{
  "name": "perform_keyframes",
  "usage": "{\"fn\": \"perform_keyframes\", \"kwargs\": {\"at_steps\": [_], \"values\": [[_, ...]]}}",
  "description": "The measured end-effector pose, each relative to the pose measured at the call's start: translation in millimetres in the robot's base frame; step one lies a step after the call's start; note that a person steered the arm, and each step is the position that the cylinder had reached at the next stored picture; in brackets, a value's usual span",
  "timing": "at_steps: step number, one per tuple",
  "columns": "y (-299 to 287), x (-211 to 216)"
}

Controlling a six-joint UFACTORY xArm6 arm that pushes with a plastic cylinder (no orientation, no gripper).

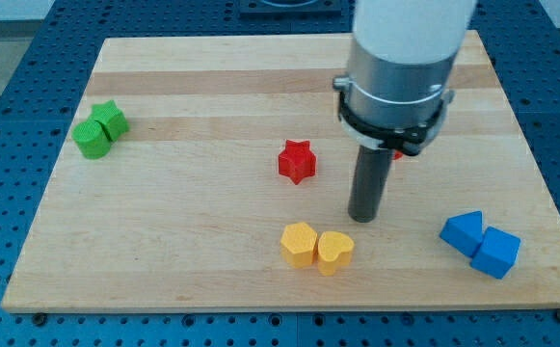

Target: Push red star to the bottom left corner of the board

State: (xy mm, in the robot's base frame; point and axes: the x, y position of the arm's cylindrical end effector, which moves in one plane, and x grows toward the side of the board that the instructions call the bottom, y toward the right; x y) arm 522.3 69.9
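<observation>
Starting from the board's (164, 280) near edge at the view's bottom, two yellow blocks sit touching side by side: a yellow hexagon-like block (299, 243) and, at its right, a yellow heart (335, 252). Both lie below the red star and a little to its right, close to that bottom edge. Far to the star's lower right, close to the board's right edge, a blue triangular block (464, 231) touches a blue cube (496, 253).

My tip (364, 218) rests on the wood to the star's right and slightly lower, near it but apart, with bare board between them. It also stands just above the yellow heart without touching. I carry no gripper, so nothing is held or clamped; the rod simply stands upright.

The red star (297, 161) lies near the board's middle. From the star toward the bottom left corner the wood is open, with no block on that path.

Well to the star's left and slightly higher, near the left edge, two green blocks (100, 129) touch each other. A small patch of red (398, 154) peeps out behind the rod's collar to the star's right; its shape cannot be told.
</observation>
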Motion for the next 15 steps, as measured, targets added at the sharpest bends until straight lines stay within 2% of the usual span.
{"fn": "perform_keyframes", "kwargs": {"at_steps": [7,10,11,12,15], "values": [[-41,-26],[7,-11],[7,-47],[-5,-85],[-112,-61]]}}
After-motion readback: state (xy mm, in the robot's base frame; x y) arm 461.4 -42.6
